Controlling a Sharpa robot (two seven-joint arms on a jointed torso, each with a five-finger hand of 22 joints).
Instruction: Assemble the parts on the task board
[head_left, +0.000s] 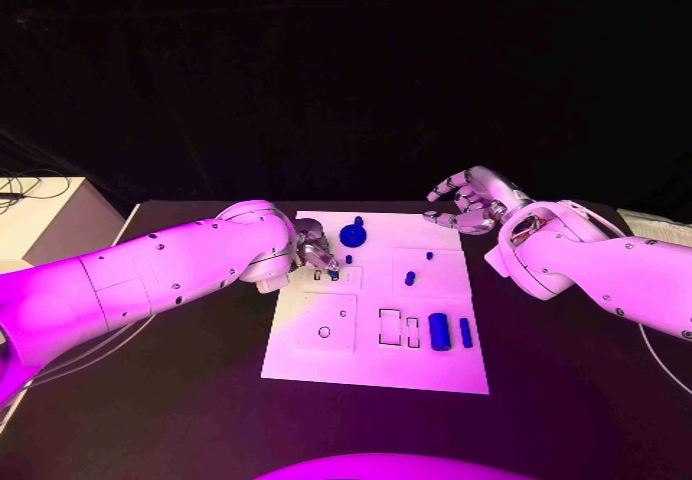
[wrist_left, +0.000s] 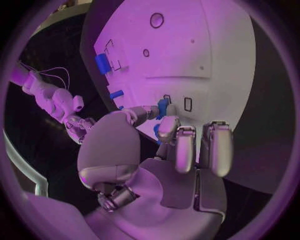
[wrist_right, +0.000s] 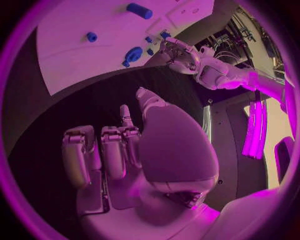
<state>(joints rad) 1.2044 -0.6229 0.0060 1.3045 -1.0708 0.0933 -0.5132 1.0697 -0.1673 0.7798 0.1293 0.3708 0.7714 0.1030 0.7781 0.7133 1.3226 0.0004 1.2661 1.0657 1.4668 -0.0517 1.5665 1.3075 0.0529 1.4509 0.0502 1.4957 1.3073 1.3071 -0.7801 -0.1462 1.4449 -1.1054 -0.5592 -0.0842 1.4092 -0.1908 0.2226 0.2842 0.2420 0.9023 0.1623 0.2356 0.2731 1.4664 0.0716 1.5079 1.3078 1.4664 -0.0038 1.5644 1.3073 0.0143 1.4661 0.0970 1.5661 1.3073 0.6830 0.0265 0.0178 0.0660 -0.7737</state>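
The task board (head_left: 378, 355) lies flat in the middle of the black desk (head_left: 202, 385). It has outlined recesses: a rectangular one (head_left: 389, 327) toward five o'clock from the board's centre, and a small round hole (head_left: 325, 332) at about seven o'clock. Beside the rectangular recess, a thick blue cylinder (head_left: 438, 331) and a thinner blue bar (head_left: 466, 332) lie on the board at roughly four o'clock. A small blue peg (head_left: 410, 278) sits near the centre, and a round blue part with a knob (head_left: 353, 236) sits at eleven o'clock, near the far edge. No writing can be read on the board.

The left hand (head_left: 317, 256) is over the board's nine-to-ten o'clock edge, its fingers (wrist_left: 164, 111) pinching a small blue part (wrist_left: 162, 107) just above a slot. The right hand (head_left: 464, 205) hovers off the board's one o'clock corner, fingers loosely curled and grasping nothing.

A pale cabinet (head_left: 51, 215) with cables stands at the desk's nine o'clock side; beyond the desk the room is dark.
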